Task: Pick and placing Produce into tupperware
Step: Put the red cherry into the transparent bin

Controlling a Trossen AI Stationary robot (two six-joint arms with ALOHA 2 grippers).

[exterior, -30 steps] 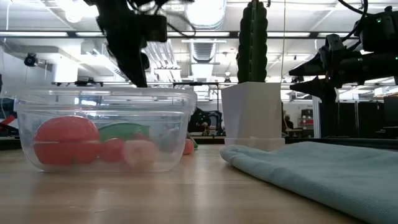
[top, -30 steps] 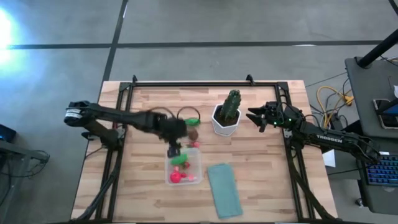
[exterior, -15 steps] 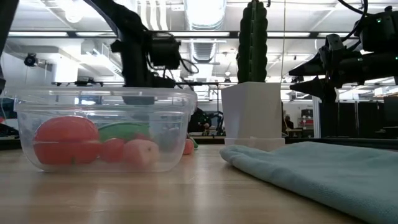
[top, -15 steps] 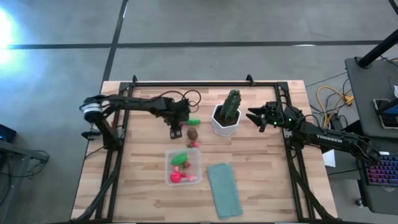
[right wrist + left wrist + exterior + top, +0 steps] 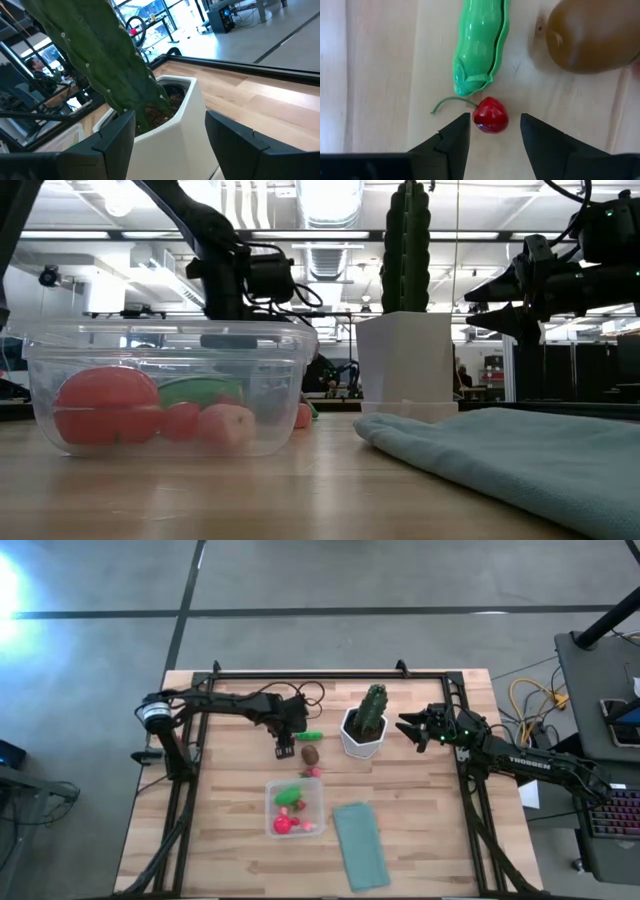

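Left gripper, having left the clear square tupperware, is now hovering open, fingers straddling small red cherry, probably not touching yet.

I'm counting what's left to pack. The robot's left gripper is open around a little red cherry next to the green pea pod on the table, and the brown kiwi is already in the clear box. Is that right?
Not quite. The brown kiwi is not in the clear box; it lies on the table beside the green pea pod, as the left wrist view shows. The rest holds: the left gripper is open around the cherry.
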